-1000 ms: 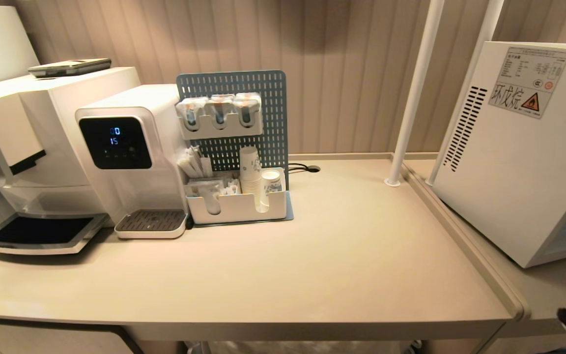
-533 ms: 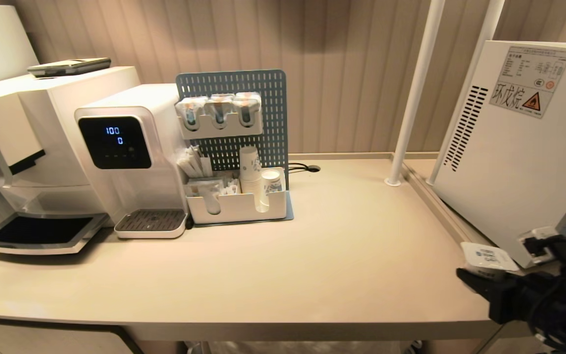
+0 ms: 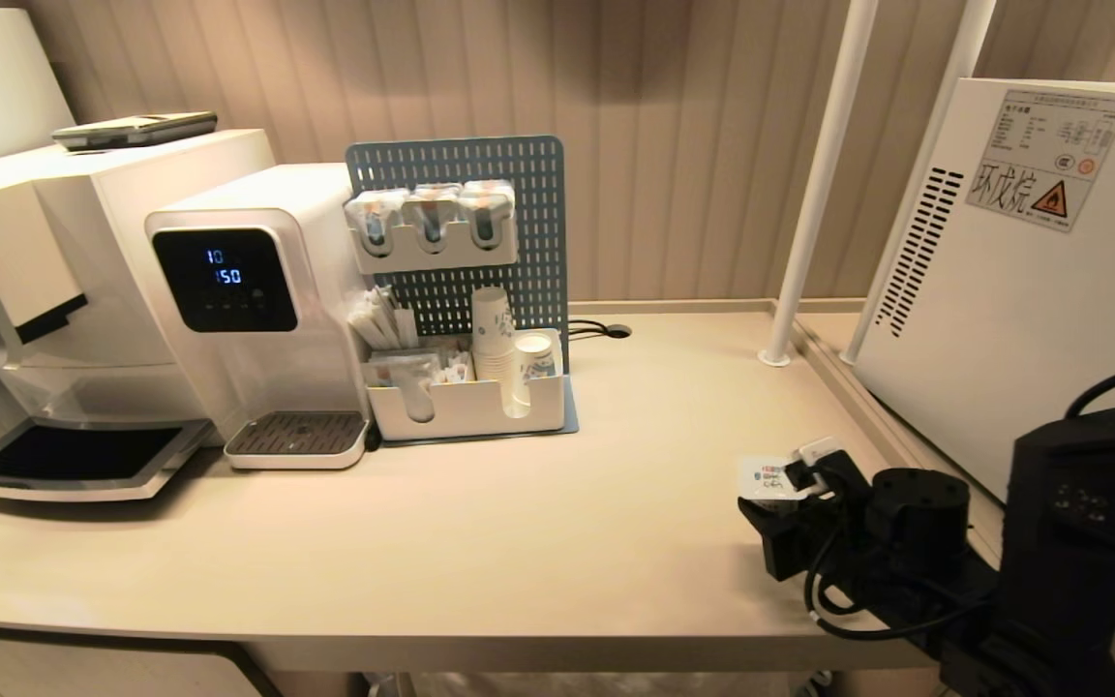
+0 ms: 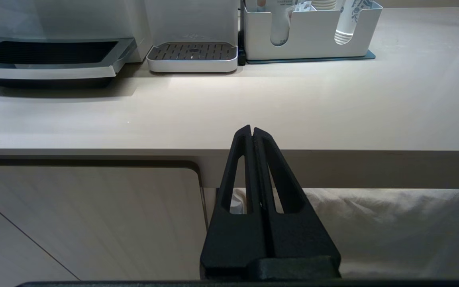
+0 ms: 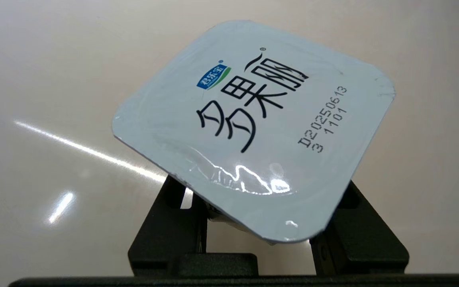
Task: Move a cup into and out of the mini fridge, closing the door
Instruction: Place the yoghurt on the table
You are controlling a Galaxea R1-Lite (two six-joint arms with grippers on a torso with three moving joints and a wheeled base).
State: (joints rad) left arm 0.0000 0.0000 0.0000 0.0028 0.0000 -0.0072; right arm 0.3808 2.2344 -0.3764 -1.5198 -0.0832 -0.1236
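Cup (image 5: 253, 131), foil-sealed, clamped between our right gripper (image 3: 778, 503) fingers, lid up so contents stay level; we carry it above counter (image 3: 557, 523), near mini fridge (image 3: 1022, 290); left gripper (image 4: 252, 133) shut, parked below counter edge.

I see a glossy foil lid (image 5: 253, 131) on the cup (image 3: 772, 479), creased near one edge. The tabletop (image 3: 557, 523) reads smooth, glossy beige laminate. The right gripper (image 3: 790, 503) is matt black plastic. The mini fridge (image 3: 1012, 319) shows smooth white casing.
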